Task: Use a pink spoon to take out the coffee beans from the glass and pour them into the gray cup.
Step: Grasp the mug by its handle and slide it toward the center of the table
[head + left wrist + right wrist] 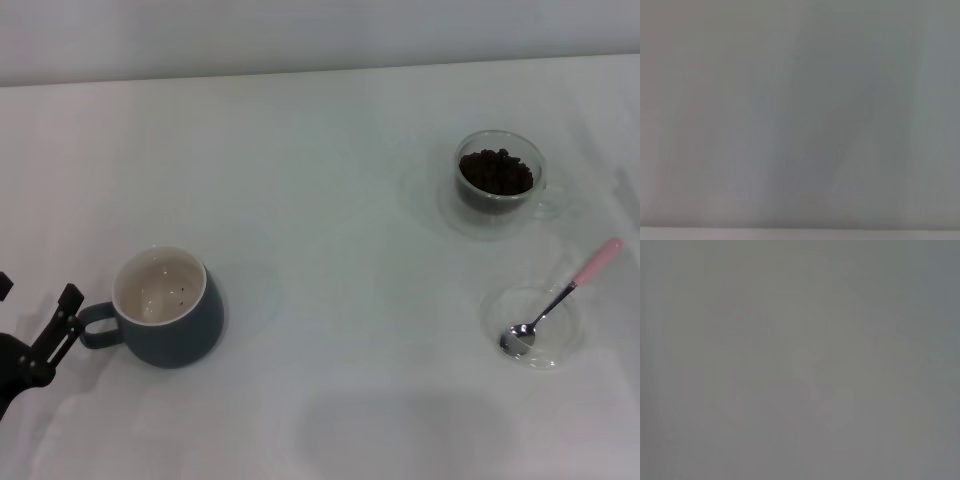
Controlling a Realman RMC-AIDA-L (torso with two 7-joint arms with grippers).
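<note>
The gray cup (170, 318) stands at the left of the table, its loop handle turned to the left, with a few coffee beans (180, 293) as dark specks inside. My left gripper (36, 294) is at the lower left edge, open and empty, one finger (62, 318) right next to the cup's handle. The glass (498, 183) with a heap of coffee beans (495, 171) stands at the far right. The pink spoon (560, 297) lies with its metal bowl in a clear saucer, pink handle pointing away. My right gripper is out of view.
The flat clear glass saucer (560, 345) sits at the right, in front of the glass. The white table (330, 260) fills the head view. Both wrist views show only a blank grey surface.
</note>
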